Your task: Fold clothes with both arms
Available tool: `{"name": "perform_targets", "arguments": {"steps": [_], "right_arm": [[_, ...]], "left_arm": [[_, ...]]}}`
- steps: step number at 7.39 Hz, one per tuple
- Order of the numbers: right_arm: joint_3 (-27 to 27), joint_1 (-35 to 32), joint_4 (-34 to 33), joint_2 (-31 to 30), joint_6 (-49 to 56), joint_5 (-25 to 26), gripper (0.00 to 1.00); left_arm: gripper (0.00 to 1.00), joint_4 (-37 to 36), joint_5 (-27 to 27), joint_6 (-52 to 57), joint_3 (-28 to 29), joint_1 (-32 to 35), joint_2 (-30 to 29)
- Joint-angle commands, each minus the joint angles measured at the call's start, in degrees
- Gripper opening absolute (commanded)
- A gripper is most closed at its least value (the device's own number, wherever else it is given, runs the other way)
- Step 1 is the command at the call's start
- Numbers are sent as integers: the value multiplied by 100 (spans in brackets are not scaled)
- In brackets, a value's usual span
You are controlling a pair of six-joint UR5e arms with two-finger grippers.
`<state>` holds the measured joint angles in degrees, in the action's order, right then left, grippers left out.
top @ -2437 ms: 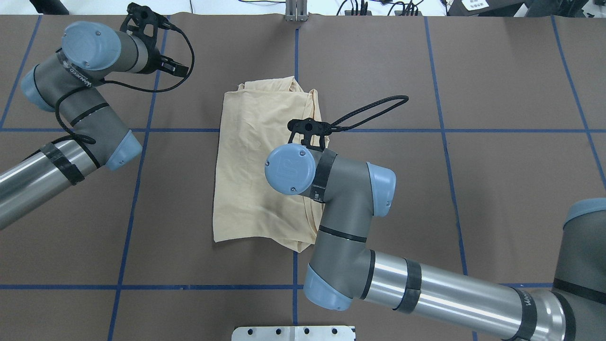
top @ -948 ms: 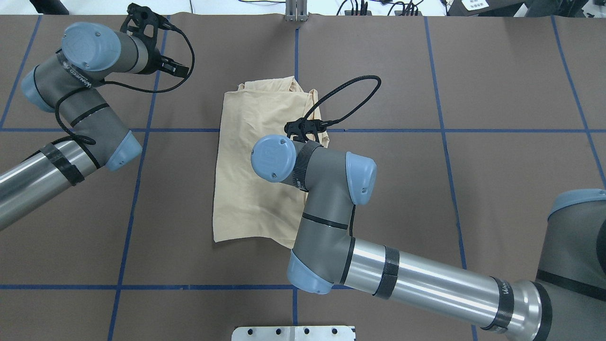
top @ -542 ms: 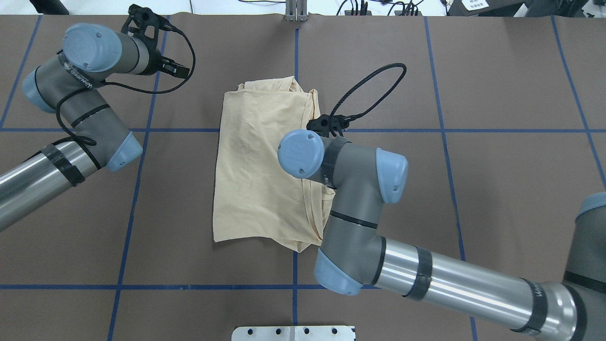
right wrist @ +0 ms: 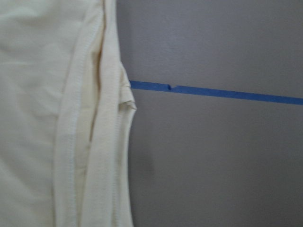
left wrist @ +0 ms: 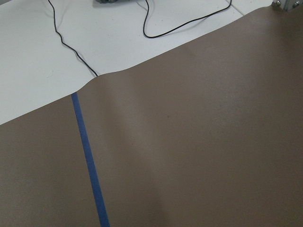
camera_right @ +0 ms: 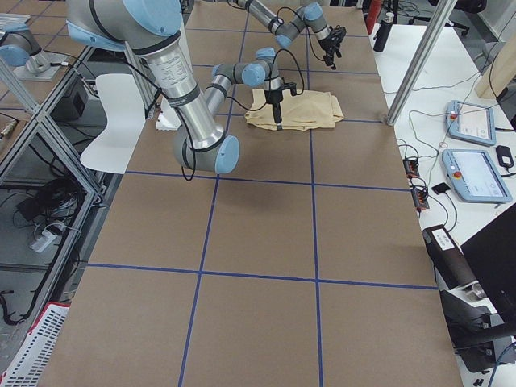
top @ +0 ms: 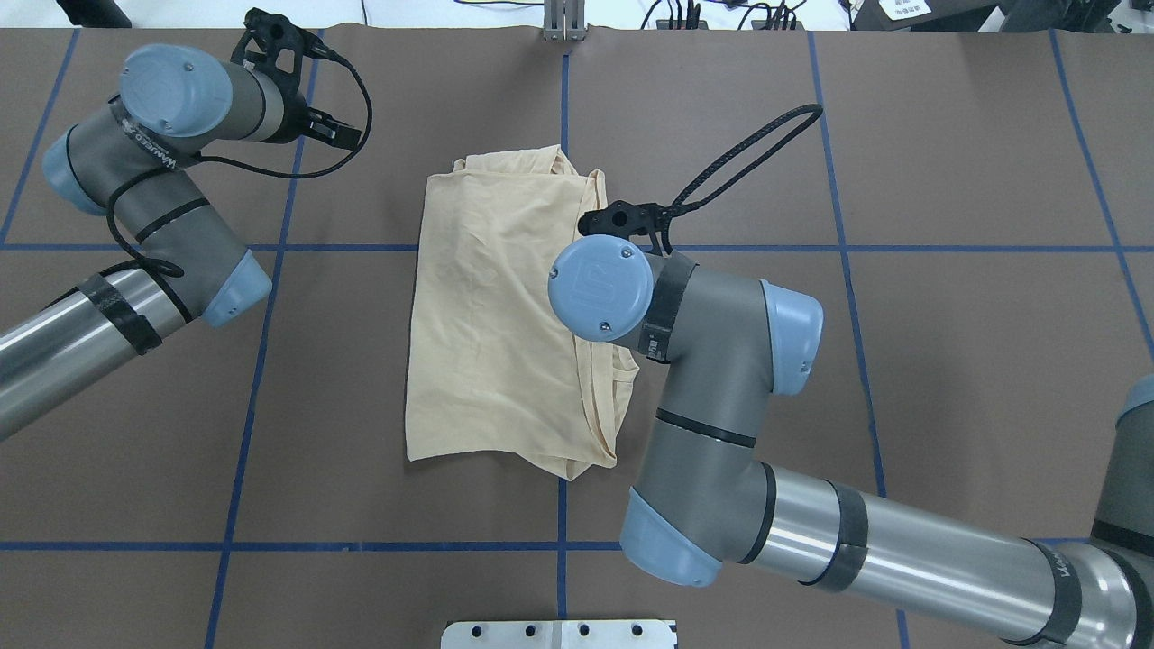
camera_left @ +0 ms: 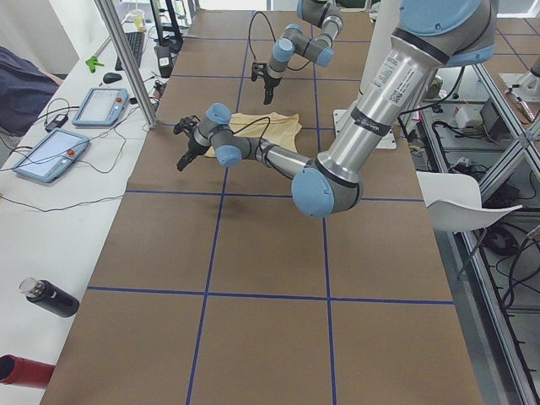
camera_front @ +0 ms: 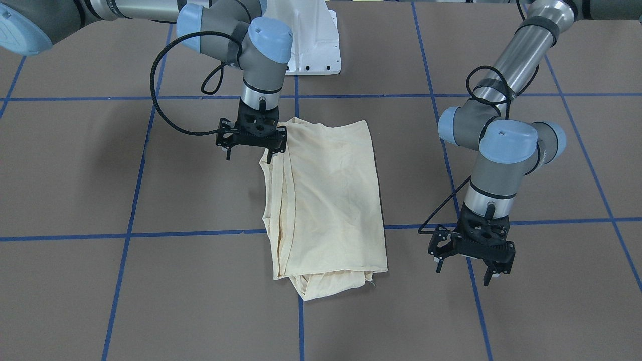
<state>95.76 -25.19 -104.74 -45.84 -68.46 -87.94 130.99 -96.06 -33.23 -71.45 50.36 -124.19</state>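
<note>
I see my right gripper (camera_front: 249, 156) spread wide and empty, just above the folded shirt's (camera_front: 328, 200) edge. My left gripper (camera_front: 462, 274) hangs wide too, holding nothing, away from the shirt.

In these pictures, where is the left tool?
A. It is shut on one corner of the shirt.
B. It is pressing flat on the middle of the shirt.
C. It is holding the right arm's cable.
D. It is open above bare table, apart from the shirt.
D: the left tool hangs with its jaws spread over bare table, clearly apart from the folded shirt, and its wrist view shows table cover, white tabletop and black cables.
</note>
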Motion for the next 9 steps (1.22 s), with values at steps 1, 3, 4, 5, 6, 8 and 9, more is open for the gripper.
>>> {"name": "perform_targets", "arguments": {"steps": [1,3,4,5,6,8,9], "right_arm": [[-546,188,304,538,-36,-180,99],[-638,426,323,620,-27,-189,58],[-594,488,297,568,51,-319,47],[-567,489,244,463,95,-408,38],[-550,515,105,453,313,-408,31],[-514,568,7,444,395,-741,21],[-523,594,-2,444,403,-786,21]], "left_arm": [[100,5,0,0,0,0,0],[100,5,0,0,0,0,35],[100,5,0,0,0,0,35],[100,5,0,0,0,0,35],[100,5,0,0,0,0,35],[100,5,0,0,0,0,61],[100,5,0,0,0,0,70]]}}
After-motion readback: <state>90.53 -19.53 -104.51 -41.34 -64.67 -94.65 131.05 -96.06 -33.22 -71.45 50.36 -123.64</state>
